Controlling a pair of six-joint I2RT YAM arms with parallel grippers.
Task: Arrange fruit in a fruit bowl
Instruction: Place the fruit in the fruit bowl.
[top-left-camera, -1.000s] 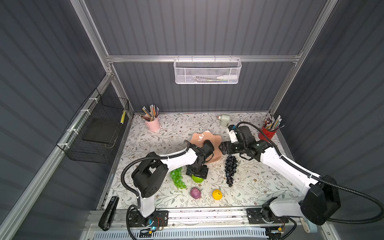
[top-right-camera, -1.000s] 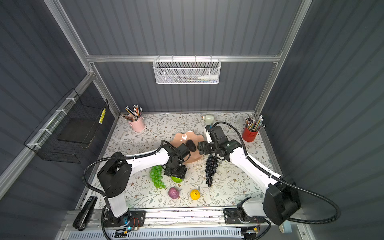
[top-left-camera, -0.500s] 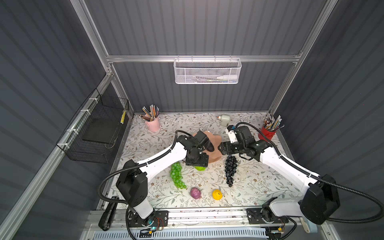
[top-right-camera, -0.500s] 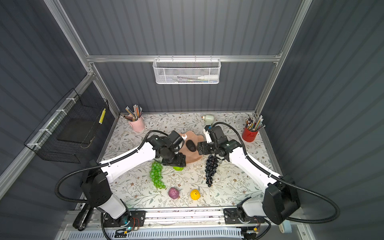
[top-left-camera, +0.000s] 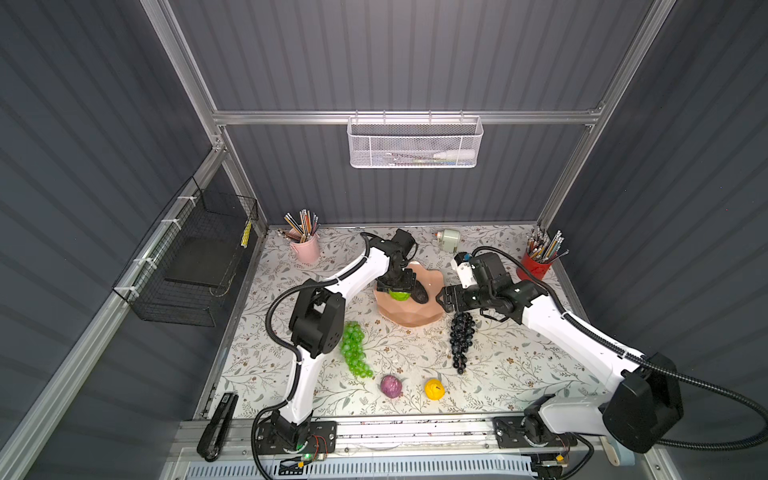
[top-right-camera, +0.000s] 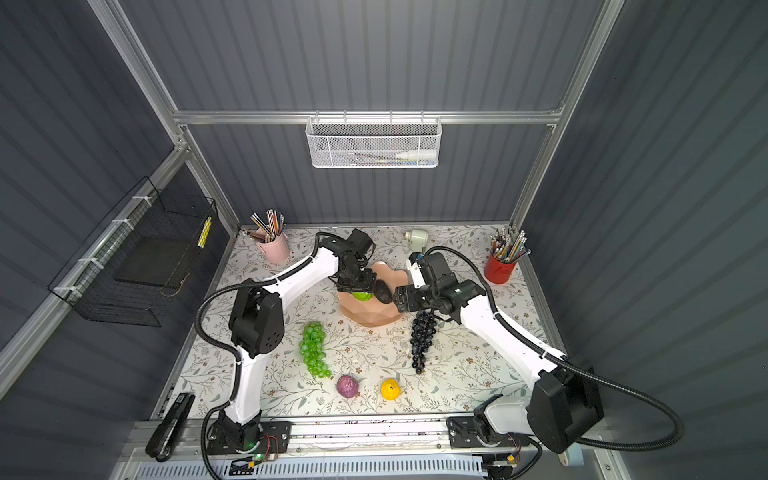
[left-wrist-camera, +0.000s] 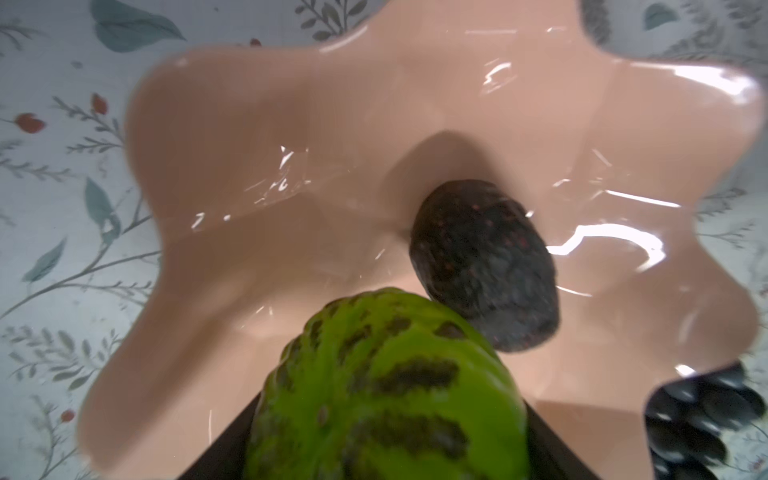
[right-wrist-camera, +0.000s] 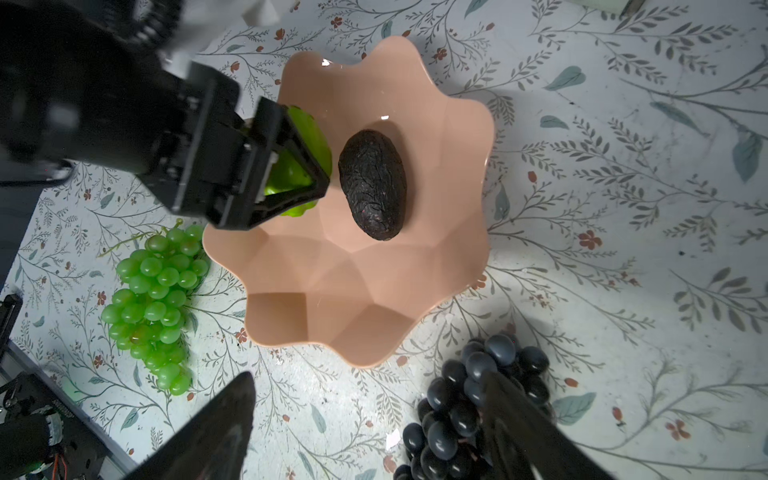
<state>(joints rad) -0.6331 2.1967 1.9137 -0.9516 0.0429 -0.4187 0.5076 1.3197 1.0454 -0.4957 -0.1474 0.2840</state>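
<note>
My left gripper (top-left-camera: 397, 290) hangs over the salmon-pink fruit bowl (top-left-camera: 409, 316), shut on the bumpy lime-green fruit (left-wrist-camera: 386, 395). A dark avocado (right-wrist-camera: 372, 185) lies inside the bowl beside it. My right gripper (right-wrist-camera: 369, 378) stands open well above the table at the bowl's near right rim, one finger over the dark grape bunch (top-left-camera: 460, 338). On the table lie the green grape bunch (top-left-camera: 354, 349), front left of the bowl, and near the front edge the small purple fruit (top-left-camera: 391, 385) and small yellow fruit (top-left-camera: 434, 389).
A pink pencil cup (top-left-camera: 306, 249) stands at the back left and a red pencil cup (top-left-camera: 534, 268) at the back right. A small pale green object (top-left-camera: 449, 240) lies behind the bowl. A black wire basket (top-left-camera: 195, 266) hangs on the left wall.
My left arm lifted the lime-green fruit from the table in front of the bowl and carried it back over the bowl. The right arm has stayed in place.
</note>
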